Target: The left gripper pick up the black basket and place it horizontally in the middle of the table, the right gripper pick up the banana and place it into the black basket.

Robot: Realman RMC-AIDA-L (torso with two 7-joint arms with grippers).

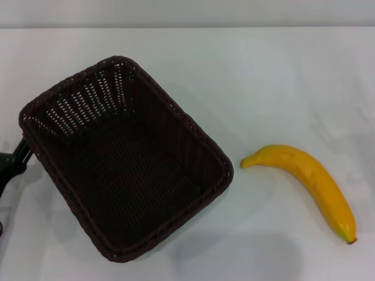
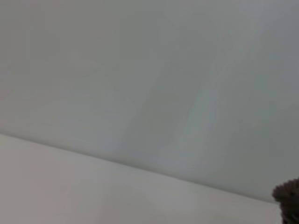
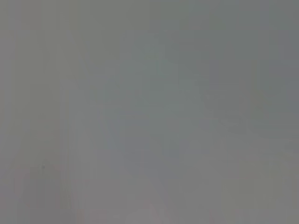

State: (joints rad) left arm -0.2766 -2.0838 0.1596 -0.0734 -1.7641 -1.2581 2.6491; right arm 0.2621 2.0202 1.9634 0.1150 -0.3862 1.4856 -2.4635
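The black basket (image 1: 126,161) lies diagonally on the left half of the white table (image 1: 281,82), open side up. A wide shadow at its near right side falls on the table. My left gripper (image 1: 22,151) is at the far left edge of the head view, its dark fingers closed on the basket's left rim. A bit of the basket's rim (image 2: 288,199) shows in the left wrist view. The yellow banana (image 1: 307,180) lies on the table to the right of the basket, apart from it, stem end toward the basket. My right gripper is out of view.
The table's far edge (image 1: 187,27) meets a pale wall at the back. The right wrist view shows only a plain grey surface.
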